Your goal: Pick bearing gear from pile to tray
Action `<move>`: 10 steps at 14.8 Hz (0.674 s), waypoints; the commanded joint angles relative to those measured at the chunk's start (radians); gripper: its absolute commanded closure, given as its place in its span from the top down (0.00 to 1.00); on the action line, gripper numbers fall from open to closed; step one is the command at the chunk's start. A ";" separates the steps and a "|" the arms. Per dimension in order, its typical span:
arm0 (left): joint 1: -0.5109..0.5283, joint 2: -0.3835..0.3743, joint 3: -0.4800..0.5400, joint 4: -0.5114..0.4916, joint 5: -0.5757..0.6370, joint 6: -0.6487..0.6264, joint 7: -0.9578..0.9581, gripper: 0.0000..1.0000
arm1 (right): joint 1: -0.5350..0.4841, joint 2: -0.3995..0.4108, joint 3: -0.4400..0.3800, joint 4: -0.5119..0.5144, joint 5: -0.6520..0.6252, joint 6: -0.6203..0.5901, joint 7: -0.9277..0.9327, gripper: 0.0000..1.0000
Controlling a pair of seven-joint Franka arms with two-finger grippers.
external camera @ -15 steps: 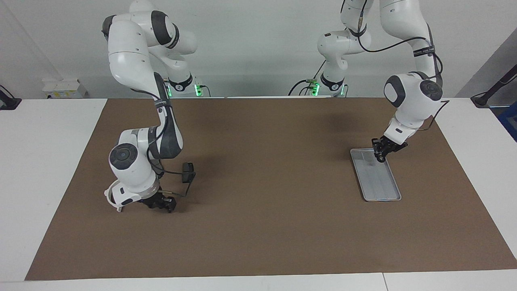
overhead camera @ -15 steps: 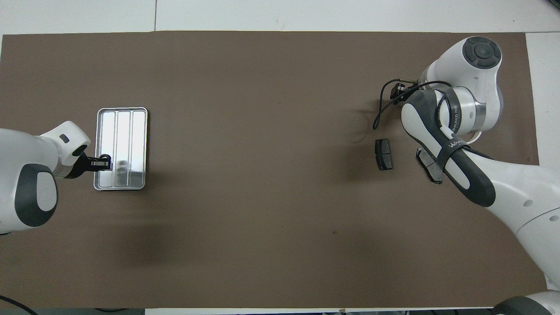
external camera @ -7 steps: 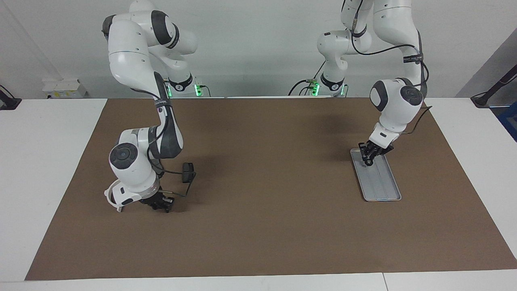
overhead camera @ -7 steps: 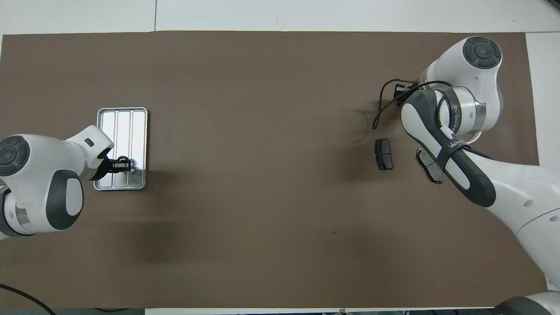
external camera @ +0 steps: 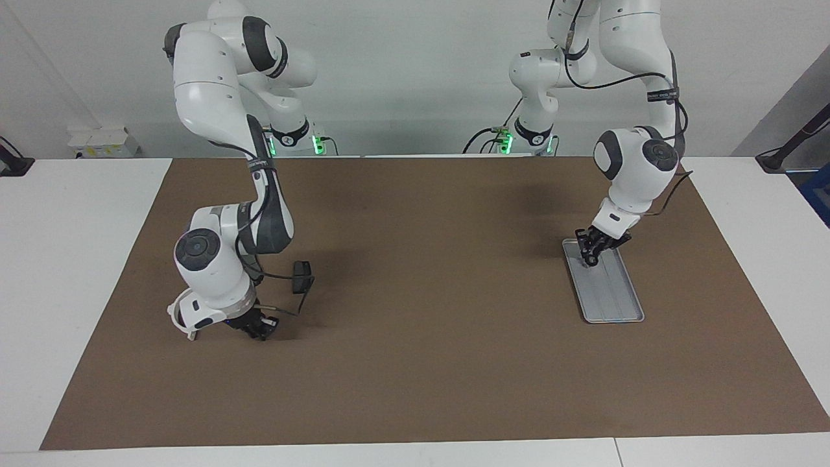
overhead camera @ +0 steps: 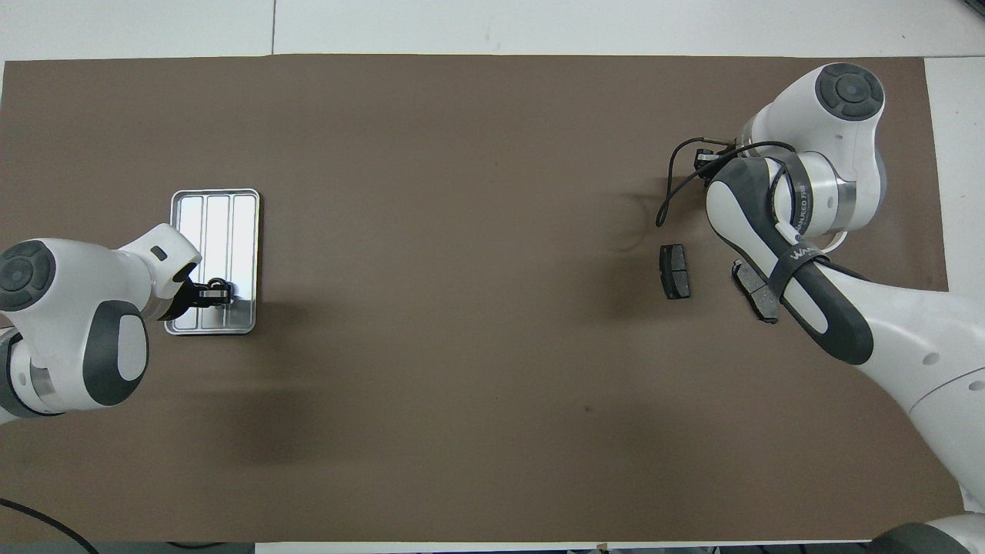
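The silver tray lies at the left arm's end of the brown mat. My left gripper hangs low over the tray's end nearer the robots, fingertips a little apart. Whether they pinch anything I cannot make out. At the right arm's end, my right gripper is down at the mat by the pile, shut, and the wrist hides it from above. Two dark plates show there. The bearing gear is hidden.
A cable hangs from the right wrist just above the mat. The brown mat covers most of the white table, whose bare strips run along its edges.
The left arm swung its gripper across the tray toward the middle of the table, then held still. The right gripper's fingers drew together low at the pile.
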 commanded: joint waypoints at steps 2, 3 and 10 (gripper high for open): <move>0.000 -0.007 0.007 -0.023 0.009 0.029 -0.006 0.13 | -0.021 -0.015 0.008 -0.007 0.016 -0.019 -0.059 0.00; 0.000 -0.007 0.007 -0.024 0.009 0.029 -0.006 0.13 | -0.018 -0.024 0.008 0.017 0.015 -0.072 -0.061 0.00; -0.007 0.005 0.007 -0.037 0.009 0.047 -0.010 0.22 | 0.038 -0.107 0.102 0.256 0.013 -0.487 -0.031 0.00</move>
